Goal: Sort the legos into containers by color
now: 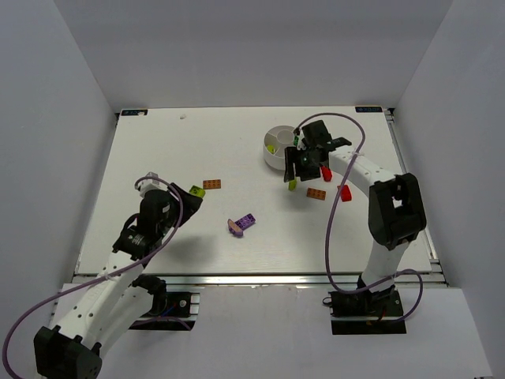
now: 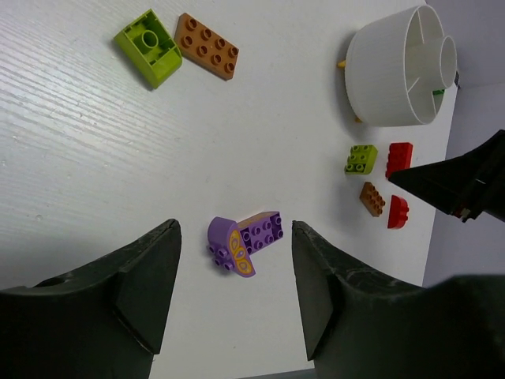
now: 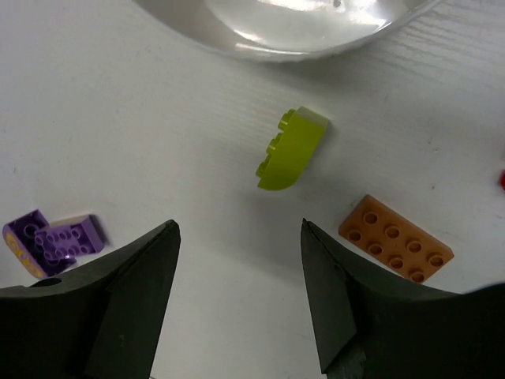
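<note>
The legos lie scattered on the white table. A purple brick pair (image 2: 245, 241) sits just beyond my open left gripper (image 2: 235, 226), between its fingers' line and not touched. A yellow-green brick (image 2: 148, 47) and an orange plate (image 2: 207, 46) lie further off. My right gripper (image 3: 239, 224) is open and empty above the table beside the white dish (image 1: 278, 148). A yellow-green brick (image 3: 290, 148) lies ahead of it, and an orange plate (image 3: 396, 238) to its right. Two red bricks (image 2: 399, 158) (image 2: 398, 212) lie nearby. One yellow-green piece (image 1: 271, 148) lies in a dish wedge.
White walls enclose the table (image 1: 158, 150) on the left, back and right. The right arm (image 1: 390, 209) arches over the right side, its cable looping beside it. The left arm (image 1: 146, 229) reaches in from the near left corner.
</note>
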Controlling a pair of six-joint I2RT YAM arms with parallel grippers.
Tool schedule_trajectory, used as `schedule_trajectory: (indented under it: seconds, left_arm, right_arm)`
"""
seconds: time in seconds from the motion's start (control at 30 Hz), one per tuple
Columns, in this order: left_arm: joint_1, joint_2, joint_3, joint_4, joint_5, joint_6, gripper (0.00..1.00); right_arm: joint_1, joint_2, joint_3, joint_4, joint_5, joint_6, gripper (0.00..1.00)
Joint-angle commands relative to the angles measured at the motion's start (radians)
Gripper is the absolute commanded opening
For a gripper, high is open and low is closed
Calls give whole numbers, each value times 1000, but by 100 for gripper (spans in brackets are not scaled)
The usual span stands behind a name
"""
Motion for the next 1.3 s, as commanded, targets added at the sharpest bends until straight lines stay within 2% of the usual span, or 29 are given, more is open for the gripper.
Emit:
schedule_trajectory:
  seconds: [0.0, 0.4, 0.97, 1.17, 1.27]
  left_arm:
    - [4, -14, 13, -34, -46, -18, 68]
    - [4, -21, 21, -46, -73, -21, 68]
    - [4, 8, 30, -28, -78, -8, 68]
    - [4, -9, 28, -31, -84, -13, 68]
    - [4, -9, 30, -34, -83, -13, 68]
  right_arm:
    - [-1, 33, 49, 45, 44, 43, 68]
    - [-3, 149, 73, 86, 87, 48, 63]
    - [-6, 178, 20, 126, 119, 55, 57]
    - [-7, 178, 3, 132, 124, 48, 53]
    - [-6, 172, -8, 135, 121, 46, 48]
